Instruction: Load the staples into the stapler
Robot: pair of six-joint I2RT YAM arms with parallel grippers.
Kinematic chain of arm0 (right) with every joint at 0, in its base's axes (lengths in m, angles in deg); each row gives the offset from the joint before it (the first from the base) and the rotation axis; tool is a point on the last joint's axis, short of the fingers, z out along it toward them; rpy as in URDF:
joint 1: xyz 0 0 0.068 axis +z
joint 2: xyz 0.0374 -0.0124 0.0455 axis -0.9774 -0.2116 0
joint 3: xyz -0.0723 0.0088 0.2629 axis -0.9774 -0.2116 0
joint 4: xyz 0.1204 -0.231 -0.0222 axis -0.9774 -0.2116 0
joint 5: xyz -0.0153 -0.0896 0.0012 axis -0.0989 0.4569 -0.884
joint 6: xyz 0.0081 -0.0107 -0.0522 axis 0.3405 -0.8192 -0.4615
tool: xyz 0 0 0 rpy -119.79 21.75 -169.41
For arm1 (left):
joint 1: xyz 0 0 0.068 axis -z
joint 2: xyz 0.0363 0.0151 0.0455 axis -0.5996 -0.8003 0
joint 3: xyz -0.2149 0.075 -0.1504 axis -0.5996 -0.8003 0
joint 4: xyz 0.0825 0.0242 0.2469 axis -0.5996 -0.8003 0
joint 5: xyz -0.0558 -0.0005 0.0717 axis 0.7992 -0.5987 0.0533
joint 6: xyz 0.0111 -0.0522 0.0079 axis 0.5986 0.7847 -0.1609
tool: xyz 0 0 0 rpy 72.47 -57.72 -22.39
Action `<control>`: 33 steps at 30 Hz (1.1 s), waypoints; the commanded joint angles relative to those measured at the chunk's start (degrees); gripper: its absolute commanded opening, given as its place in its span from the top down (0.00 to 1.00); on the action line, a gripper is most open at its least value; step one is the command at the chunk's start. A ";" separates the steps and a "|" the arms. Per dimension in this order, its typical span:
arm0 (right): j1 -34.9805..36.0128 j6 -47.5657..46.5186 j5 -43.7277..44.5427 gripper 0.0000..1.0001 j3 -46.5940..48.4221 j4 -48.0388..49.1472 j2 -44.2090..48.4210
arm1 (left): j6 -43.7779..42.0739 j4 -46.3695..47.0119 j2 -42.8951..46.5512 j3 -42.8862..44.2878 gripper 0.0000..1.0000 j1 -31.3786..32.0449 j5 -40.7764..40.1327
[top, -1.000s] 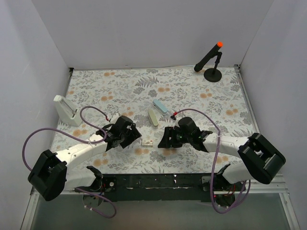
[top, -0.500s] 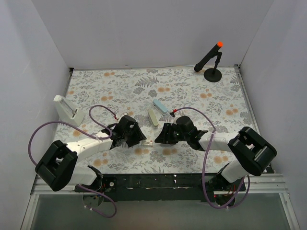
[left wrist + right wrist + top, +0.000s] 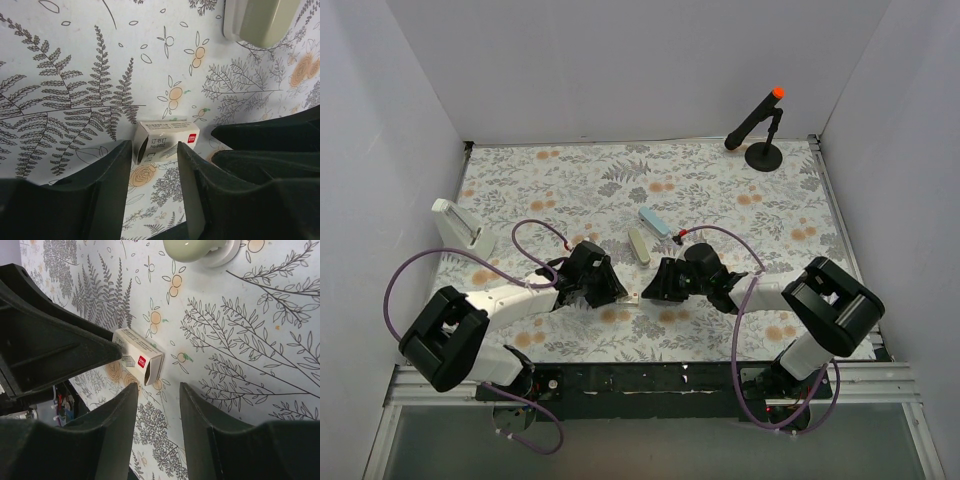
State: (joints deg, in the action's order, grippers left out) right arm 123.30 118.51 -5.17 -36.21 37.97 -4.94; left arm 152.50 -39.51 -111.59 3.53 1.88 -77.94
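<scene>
The small beige staples box [image 3: 630, 297] lies on the floral table between my two grippers. In the left wrist view the box [image 3: 167, 141] sits at my open left gripper's [image 3: 154, 150] fingertips, partly between them. In the right wrist view the box [image 3: 140, 360] lies just beyond my open, empty right gripper [image 3: 156, 390], one end facing me. A left finger [image 3: 55, 355] touches its far side. No staple rows or tray show. A beige-green stapler [image 3: 639, 246] lies just behind the box, and it also shows in the wrist views [image 3: 255, 22] [image 3: 197, 249].
A light blue stapler [image 3: 654, 222] lies behind the beige-green one. A white holder [image 3: 455, 228] stands at the left. A black stand with an orange tip [image 3: 763, 120] is at the back right. White walls close three sides.
Both grippers have closed in on the box: the left moved right, the right moved left. The box has stayed in place.
</scene>
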 commanded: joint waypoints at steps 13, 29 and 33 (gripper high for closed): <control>0.36 1.89 -1.21 0.56 0.70 5.55 -3.93 | -0.69 0.28 -0.31 -0.21 0.78 -0.31 2.05; 0.45 1.81 -0.33 0.65 -0.09 6.69 -5.17 | -0.51 0.72 -0.75 -0.39 0.89 -0.31 3.01; 0.45 1.10 0.20 0.69 -0.18 6.16 -4.82 | -0.42 0.72 -1.10 -0.38 0.89 -0.31 3.10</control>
State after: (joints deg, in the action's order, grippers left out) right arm 123.37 120.72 -5.94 -36.23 42.41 -9.33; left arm 152.24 -39.27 -112.45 3.53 1.88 -75.47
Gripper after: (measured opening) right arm 0.320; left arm 0.116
